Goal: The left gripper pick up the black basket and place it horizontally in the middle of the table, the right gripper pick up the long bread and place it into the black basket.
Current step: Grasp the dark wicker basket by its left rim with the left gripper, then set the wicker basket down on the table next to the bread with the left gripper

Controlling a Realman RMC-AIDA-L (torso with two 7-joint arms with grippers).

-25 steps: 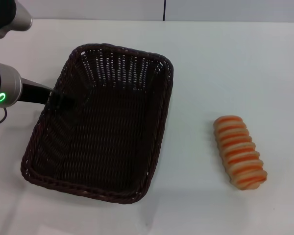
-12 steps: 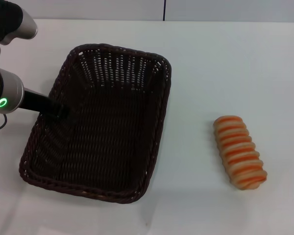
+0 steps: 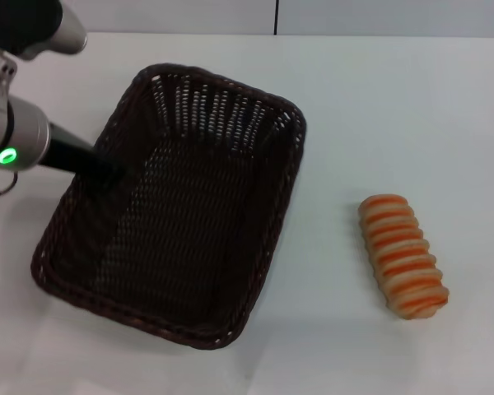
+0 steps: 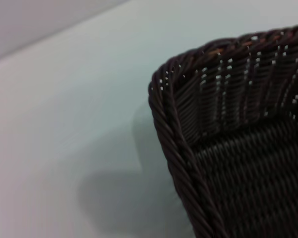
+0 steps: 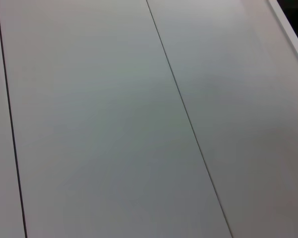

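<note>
The black basket (image 3: pixel 198 230) sits left of centre on the white table (image 3: pixel 395 107), with its long side running front to back and skewed. My left gripper (image 3: pixel 107 173), on the arm with the green ring, is shut on the basket's left rim. The left wrist view shows one basket corner (image 4: pixel 228 148) over the table. The basket is empty. The long bread (image 3: pixel 403 255) lies striped side up on the table, well to the right of the basket. My right gripper is out of view, and its wrist view shows only grey wall panels (image 5: pixel 114 124).
The table's far edge meets a grey wall (image 3: pixel 354 16). Bare tabletop lies between the basket and the bread.
The basket has turned clockwise in the left gripper's hold, its far end swinging right. The left arm has shifted farther back. The bread has not moved.
</note>
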